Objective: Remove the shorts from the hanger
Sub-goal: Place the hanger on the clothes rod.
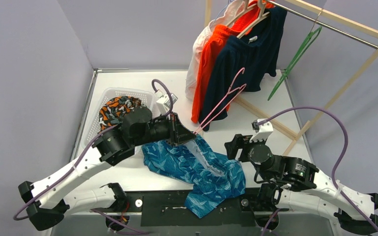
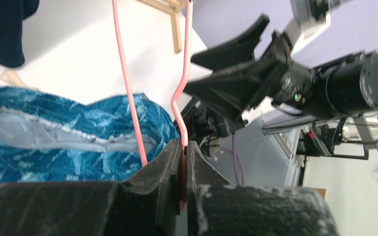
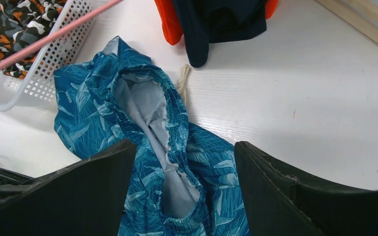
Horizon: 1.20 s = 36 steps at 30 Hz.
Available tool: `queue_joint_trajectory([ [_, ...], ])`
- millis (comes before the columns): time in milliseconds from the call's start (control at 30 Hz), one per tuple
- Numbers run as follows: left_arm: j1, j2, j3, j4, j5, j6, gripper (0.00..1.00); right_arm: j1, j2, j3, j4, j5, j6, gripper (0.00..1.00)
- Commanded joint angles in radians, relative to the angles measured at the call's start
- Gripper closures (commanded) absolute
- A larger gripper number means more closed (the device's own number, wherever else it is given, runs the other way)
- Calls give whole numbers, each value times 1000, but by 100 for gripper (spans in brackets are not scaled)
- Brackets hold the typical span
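Between the arms, the teal shorts (image 1: pixel 192 169) lie crumpled on the desk (image 1: pixel 128 81). Left claw (image 2: pixel 184 147) clamps the pink hanger (image 1: pixel 221 105); right claw (image 3: pixel 184 147) hangs wide above them. Recommended: carry the hanger away.

Pink hanger (image 2: pixel 173 104) lower end hidden between left gripper (image 2: pixel 185 145) fingers; teal shorts (image 3: pixel 88 113) cut off beneath right gripper (image 3: pixel 184 147).

Walls (image 1: pixel 128 29): painted plain pale lavender.
Table (image 1: pixel 128 78): finished in white.
Rack (image 1: pixel 347 87): built of wood, set back right.
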Motion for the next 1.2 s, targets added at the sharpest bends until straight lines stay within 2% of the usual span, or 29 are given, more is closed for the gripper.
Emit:
queue_joint_trajectory([
  [0, 100, 94, 143, 150, 163, 41, 100, 10, -36, -50, 126, -38, -112, 25],
  [100, 155, 178, 252, 188, 251, 50, 100, 10, -9, -65, 124, -36, -118, 25],
  [333, 188, 359, 511, 191, 350, 91, 100, 13, 66, -72, 107, -3, -83, 22],
  [600, 232, 596, 763, 197, 442, 65, 100, 16, 18, -99, 142, 25, -20, 22],
  [733, 240, 712, 896, 194, 471, 27, 100, 19, 10, -103, 148, 25, -17, 22],
  [900, 240, 873, 1108, 99, 479, 43, 100, 20, 54, -98, 147, 17, -14, 22],
  [1167, 244, 1003, 1261, 129, 473, 11, 100, 25, 109, -100, 183, 3, -15, 22],
])
